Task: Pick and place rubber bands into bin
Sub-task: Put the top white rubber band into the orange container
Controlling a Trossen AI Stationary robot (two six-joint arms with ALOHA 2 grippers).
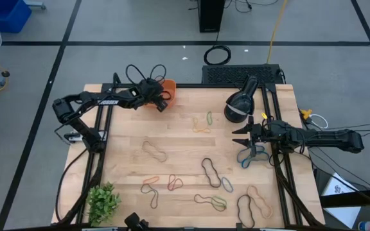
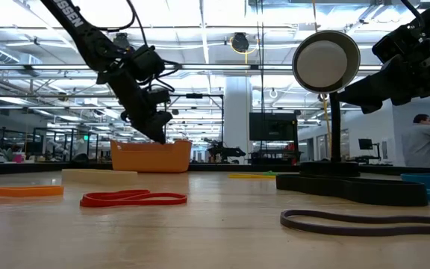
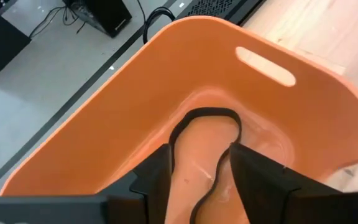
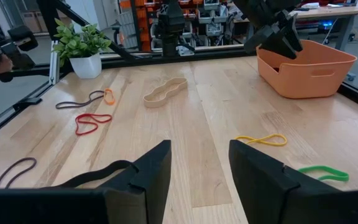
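Bright even overhead light, soft shadows

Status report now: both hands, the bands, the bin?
Left hand open over bin, black band inside. Right hand open, empty. Nothing blocking.

Light wooden bench (image 1: pixel 185 131) with rubber bands (image 1: pixel 212 172) scattered flat all over it, mostly across the near half, in black, orange, red, green, blue and tan. The orange bin (image 1: pixel 164 91) sits at the far edge, left of center. A small potted plant (image 1: pixel 103 202) is at the near left corner, and a black lamp (image 1: pixel 239 106) stands far right.
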